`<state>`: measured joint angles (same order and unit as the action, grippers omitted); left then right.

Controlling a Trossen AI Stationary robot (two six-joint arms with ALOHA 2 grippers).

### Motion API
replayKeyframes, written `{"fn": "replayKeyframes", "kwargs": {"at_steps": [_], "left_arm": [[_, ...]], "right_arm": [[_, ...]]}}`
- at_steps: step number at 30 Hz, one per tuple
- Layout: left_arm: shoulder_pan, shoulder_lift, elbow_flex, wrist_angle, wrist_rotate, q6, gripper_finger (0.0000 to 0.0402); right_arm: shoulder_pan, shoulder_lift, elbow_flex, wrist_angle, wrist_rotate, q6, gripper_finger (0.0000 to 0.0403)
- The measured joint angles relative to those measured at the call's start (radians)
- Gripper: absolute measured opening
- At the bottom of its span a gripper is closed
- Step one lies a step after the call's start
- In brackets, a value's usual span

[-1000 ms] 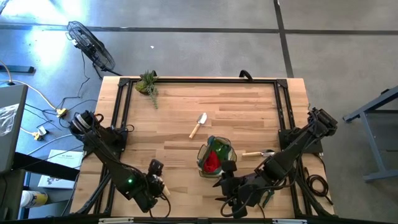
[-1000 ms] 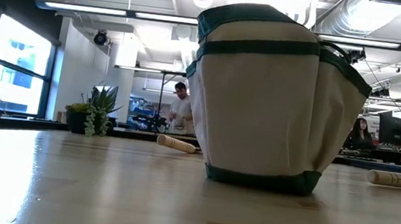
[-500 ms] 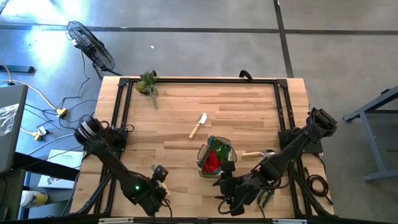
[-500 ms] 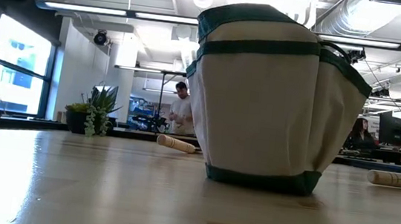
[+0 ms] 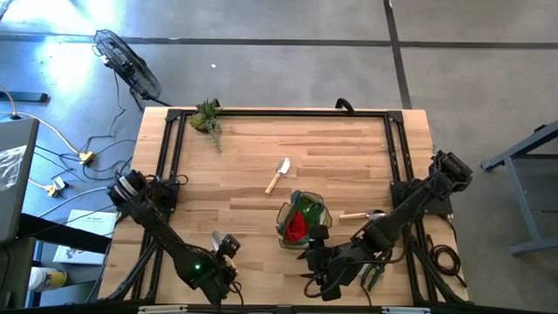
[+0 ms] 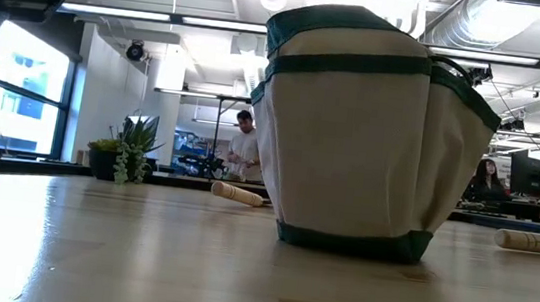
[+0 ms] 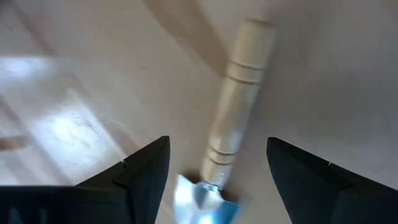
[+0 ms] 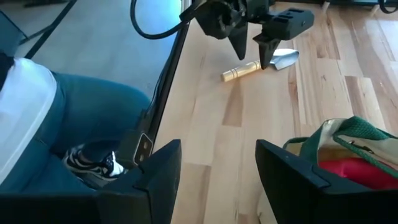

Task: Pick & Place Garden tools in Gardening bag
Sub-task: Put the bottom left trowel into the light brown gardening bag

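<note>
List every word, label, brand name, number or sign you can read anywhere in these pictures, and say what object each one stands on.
None can be read.
Gardening bag: plain panels and trim, no print showing.
Trowel between the open left gripper fingers: bare wooden handle, no marking.
Papers on the floor beside the table: any print is too small to read.
Room behind the table in the low view: no legible sign.

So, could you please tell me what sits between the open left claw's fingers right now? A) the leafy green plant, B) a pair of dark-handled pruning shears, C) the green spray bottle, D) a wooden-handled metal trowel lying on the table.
D: the left wrist view shows the wooden-handled metal trowel lying on the wooden table between the open left claw fingers, not yet gripped.
</note>
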<state>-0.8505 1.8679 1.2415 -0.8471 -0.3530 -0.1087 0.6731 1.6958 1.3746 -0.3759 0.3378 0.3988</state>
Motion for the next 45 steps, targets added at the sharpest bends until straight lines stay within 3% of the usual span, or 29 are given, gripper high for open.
{"fn": "replayKeyframes", "kwargs": {"at_steps": [6, 13, 22, 30, 33, 41, 45], "left_arm": [[0.000, 0.000, -0.003, 0.021, 0.012, 0.000, 0.0259], [0.000, -0.006, -0.075, 0.159, 0.044, 0.014, 0.0259], [0.000, -0.004, -0.077, 0.184, 0.056, 0.011, 0.0250], [0.009, -0.003, -0.077, 0.188, 0.117, 0.007, 0.0188], [0.032, -0.003, -0.077, 0.188, 0.185, -0.001, 0.0161], [0.073, -0.002, -0.077, 0.181, 0.267, -0.032, 0.0056], [0.072, -0.005, -0.061, 0.148, 0.243, -0.089, 0.0055]], "right_arm": [[0.000, 0.000, 0.000, 0.006, 0.000, -0.003, 0.0197], [0.000, 0.000, 0.000, 0.006, 0.000, -0.003, 0.0197], [-0.002, -0.001, 0.000, 0.006, 0.000, -0.011, 0.0197], [-0.002, -0.001, 0.000, 0.006, 0.001, -0.008, 0.0197], [-0.002, -0.001, 0.000, 0.006, 0.000, -0.006, 0.0197], [-0.002, -0.001, 0.000, 0.006, 0.000, -0.004, 0.0197], [-0.001, -0.001, 0.000, 0.006, 0.000, -0.003, 0.0197]]}}
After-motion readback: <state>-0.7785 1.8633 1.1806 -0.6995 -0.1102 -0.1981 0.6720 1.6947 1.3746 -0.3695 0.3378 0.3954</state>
